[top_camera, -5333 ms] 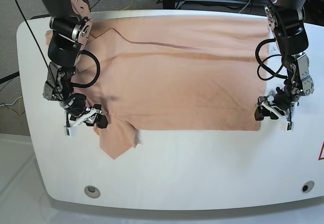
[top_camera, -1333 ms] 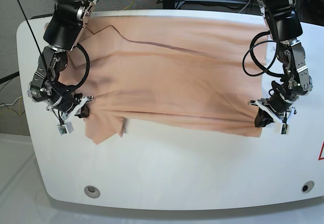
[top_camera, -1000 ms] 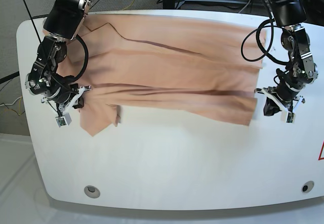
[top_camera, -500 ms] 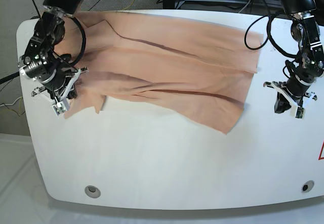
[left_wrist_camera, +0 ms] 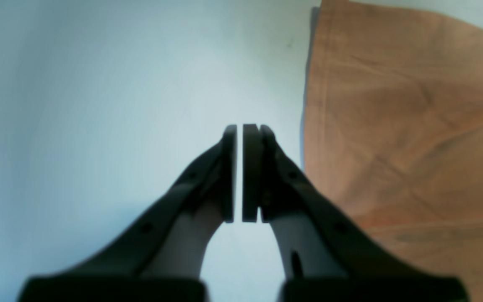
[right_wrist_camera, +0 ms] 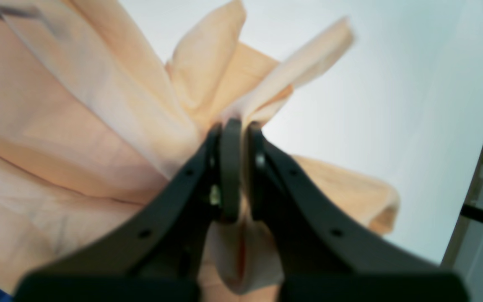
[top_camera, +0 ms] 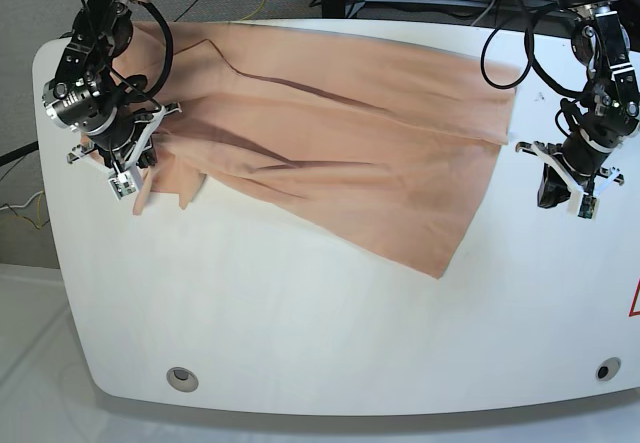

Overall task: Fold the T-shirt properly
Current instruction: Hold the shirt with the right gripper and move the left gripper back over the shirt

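Mostly flat T-shirt [top_camera: 340, 133], maybe bunched L.

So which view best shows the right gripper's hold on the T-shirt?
The right wrist view: the right gripper is shut on bunched T-shirt fabric. The base view shows it small and partly hidden; the left wrist view shows only flat cloth.

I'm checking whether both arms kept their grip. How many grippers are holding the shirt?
1. The right gripper is pinching bunched shirt fabric at one end; the left gripper is shut on nothing, over bare table beside the other end.
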Robot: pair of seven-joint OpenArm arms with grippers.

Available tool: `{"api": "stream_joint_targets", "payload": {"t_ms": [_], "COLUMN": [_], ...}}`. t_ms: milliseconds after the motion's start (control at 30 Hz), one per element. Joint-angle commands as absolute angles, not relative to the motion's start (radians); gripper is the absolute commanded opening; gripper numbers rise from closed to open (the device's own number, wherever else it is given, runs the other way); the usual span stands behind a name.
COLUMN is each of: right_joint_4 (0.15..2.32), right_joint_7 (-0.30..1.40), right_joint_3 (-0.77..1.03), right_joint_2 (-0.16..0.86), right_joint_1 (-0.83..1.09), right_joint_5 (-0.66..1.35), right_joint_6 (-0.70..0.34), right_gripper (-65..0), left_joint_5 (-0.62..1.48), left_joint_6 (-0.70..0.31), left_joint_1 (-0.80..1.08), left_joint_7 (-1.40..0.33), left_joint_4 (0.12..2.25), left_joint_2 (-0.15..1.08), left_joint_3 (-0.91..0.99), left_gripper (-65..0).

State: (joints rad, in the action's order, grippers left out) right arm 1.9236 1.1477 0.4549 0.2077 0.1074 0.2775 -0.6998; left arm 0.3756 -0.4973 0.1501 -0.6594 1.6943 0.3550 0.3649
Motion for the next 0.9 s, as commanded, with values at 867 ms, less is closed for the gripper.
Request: {"api": "stream_joint_targets", "payload": {"t_ms": [867], "right_joint_4": [1.958], "right_joint_7": [1.120], "right_joint_3": [0.501], "right_joint_2": [0.214], "right_joint_1": [0.208], "right_joint_5": [0.342], "right_joint_6": [-0.698], "right_gripper": [-65.0], "left_joint_5": [0.372], "left_joint_6": [-0.508], "left_joint_1": [0.250], "left_joint_7": [-0.633], "left_joint_4": [1.730], "left_joint_2": [0.355], "left_joint_3": [0.402], "left_gripper": [-65.0]}}
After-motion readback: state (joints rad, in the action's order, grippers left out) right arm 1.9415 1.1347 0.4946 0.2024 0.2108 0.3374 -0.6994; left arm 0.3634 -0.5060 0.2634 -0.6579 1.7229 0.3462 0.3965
